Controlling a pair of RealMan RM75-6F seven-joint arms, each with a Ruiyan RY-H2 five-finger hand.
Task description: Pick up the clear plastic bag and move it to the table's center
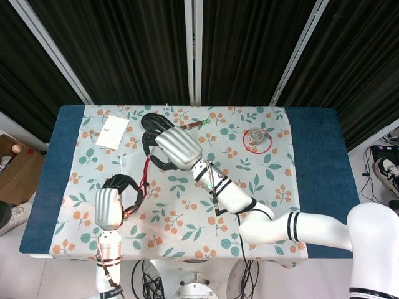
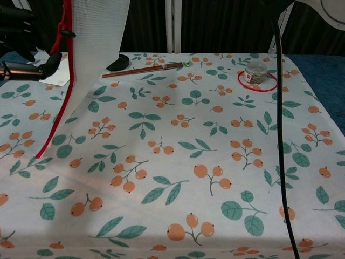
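Observation:
The clear plastic bag (image 2: 94, 59) with a red edge hangs over the table's left side, and its lower corner reaches the cloth. In the head view the bag (image 1: 134, 165) is barely visible apart from its red edge. My right hand (image 1: 173, 147) grips the bag's top, raised above the table's far left. Nearer the front edge, my left hand (image 1: 111, 204) has its fingers curled around the bag's red edge. In the chest view only the dark fingers (image 2: 24, 56) of the left hand show, beside the red trim.
A white card (image 1: 113, 131) lies at the far left. A black disc (image 2: 116, 65) and a brown stick (image 1: 190, 126) lie behind the bag. A small jar (image 1: 256, 137) stands in a red ring at the far right. A black cable (image 2: 281, 124) hangs down on the right.

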